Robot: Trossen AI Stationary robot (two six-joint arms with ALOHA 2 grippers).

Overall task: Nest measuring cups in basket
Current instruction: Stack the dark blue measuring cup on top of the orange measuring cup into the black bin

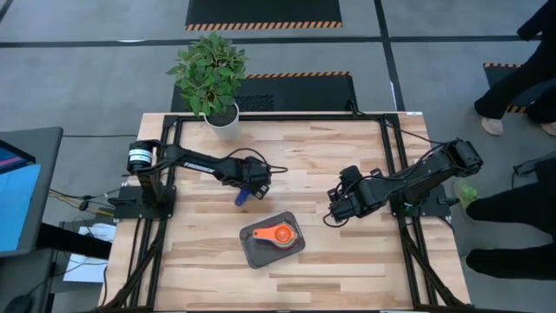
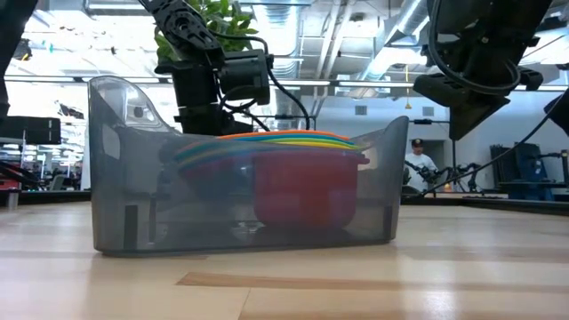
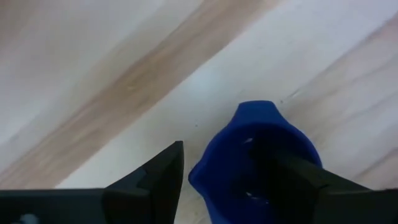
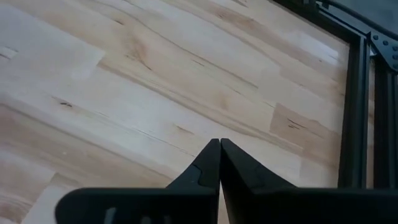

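Observation:
A dark blue measuring cup [image 1: 241, 198] rests on the wood left of centre, its short handle [image 3: 255, 112] pointing to the front left. My left gripper [image 1: 249, 185] stands open low over the cup [image 3: 249, 180]. One finger [image 3: 163, 177] is outside the bowl's wall and the other [image 3: 297, 177] is over the bowl's hollow. The grey basket [image 1: 252, 254] sits near the table's middle and holds nested cups, an orange one [image 1: 276, 236] on top and a red one [image 2: 307, 191] showing through the wall. My right gripper [image 1: 333, 215] hangs shut above the table, right of the basket. My left gripper comes at the dark blue cup from above, slanting down, with the bowl's wall [image 3: 198, 177] between its open fingers. I cannot tell whether either finger touches the cup. The cup rests on the table.
A white pot with a green plant [image 1: 222, 117] stands at the far edge, left of centre. Black frame rails [image 4: 356, 112] run along the table's sides. People stand beyond the right edge [image 1: 512, 69]. Bare wood lies in front of the basket.

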